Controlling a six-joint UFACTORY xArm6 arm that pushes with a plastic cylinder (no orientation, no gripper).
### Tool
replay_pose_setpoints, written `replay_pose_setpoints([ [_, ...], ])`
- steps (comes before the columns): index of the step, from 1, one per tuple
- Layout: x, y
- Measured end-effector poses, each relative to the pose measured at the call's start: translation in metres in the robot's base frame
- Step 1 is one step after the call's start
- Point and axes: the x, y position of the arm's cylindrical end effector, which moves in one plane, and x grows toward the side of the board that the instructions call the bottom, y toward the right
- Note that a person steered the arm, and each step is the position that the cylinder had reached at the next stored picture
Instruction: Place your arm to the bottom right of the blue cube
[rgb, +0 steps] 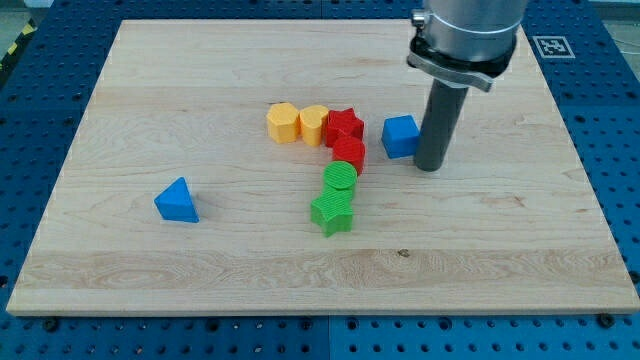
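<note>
The blue cube (400, 136) sits on the wooden board (200, 80), right of centre. My tip (429, 167) rests on the board just to the right of the cube and slightly below it, almost touching its right side. The rod rises from there to the arm's grey body at the view's top right.
Left of the cube lie two red blocks (345, 135), one star-like, and two yellow blocks (298, 123). Below the red ones are a green cylinder (340, 178) and a green star (332, 211). A blue triangle (177, 200) sits at the view's left.
</note>
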Motion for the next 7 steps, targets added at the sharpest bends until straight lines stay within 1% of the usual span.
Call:
replay_pose_setpoints([
  [1, -0.002, 0.017],
  [4, -0.003, 0.019],
  [7, -0.023, 0.019],
])
